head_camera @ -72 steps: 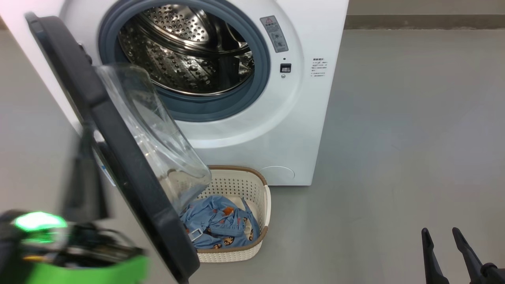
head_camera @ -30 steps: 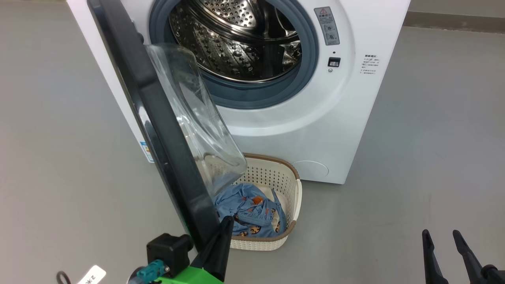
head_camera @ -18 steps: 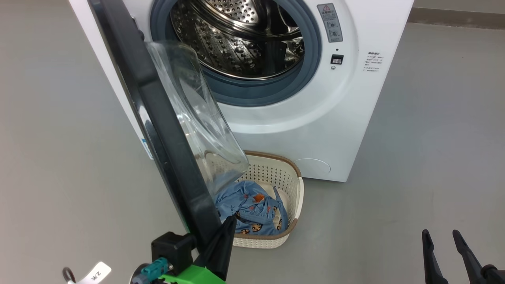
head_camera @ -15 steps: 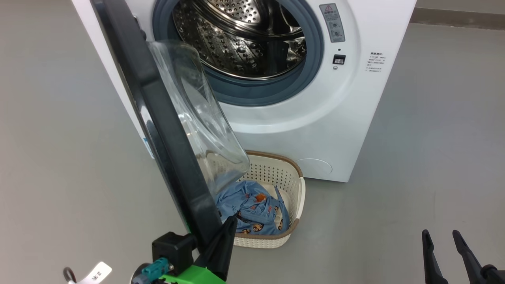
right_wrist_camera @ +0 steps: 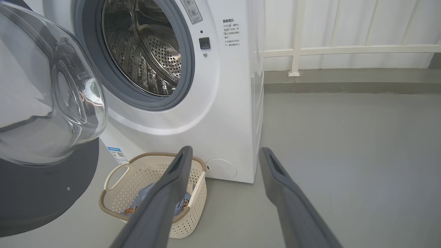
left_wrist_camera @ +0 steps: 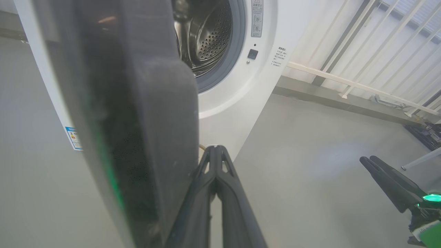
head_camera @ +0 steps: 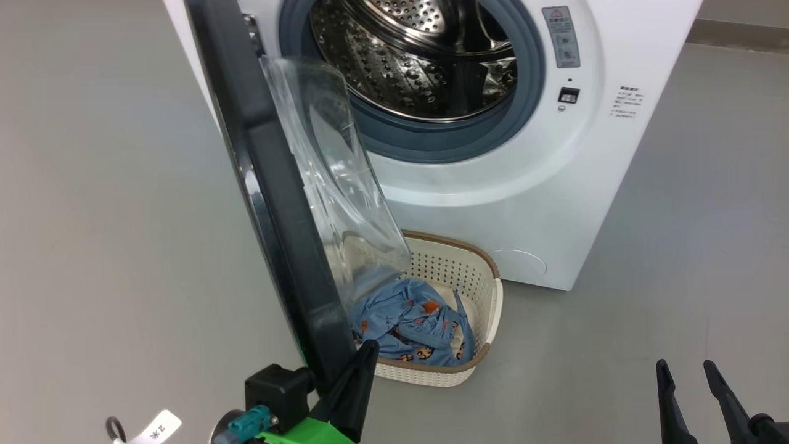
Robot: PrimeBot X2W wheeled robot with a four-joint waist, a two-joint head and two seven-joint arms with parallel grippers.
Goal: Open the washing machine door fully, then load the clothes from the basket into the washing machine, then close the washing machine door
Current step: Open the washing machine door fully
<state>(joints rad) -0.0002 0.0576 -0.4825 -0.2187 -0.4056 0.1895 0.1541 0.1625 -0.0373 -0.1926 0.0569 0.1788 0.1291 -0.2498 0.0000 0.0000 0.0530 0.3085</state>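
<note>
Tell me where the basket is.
In the head view the basket sits on the floor at lower centre, close in front of the washing machine, partly hidden by the open washing machine door, clothes inside.

Smooth grey floor (head_camera: 690, 246), two things standing on it

The white washing machine (head_camera: 542, 209) stands on it, and the cream basket (head_camera: 495, 308) sits just before the machine's base.
</note>
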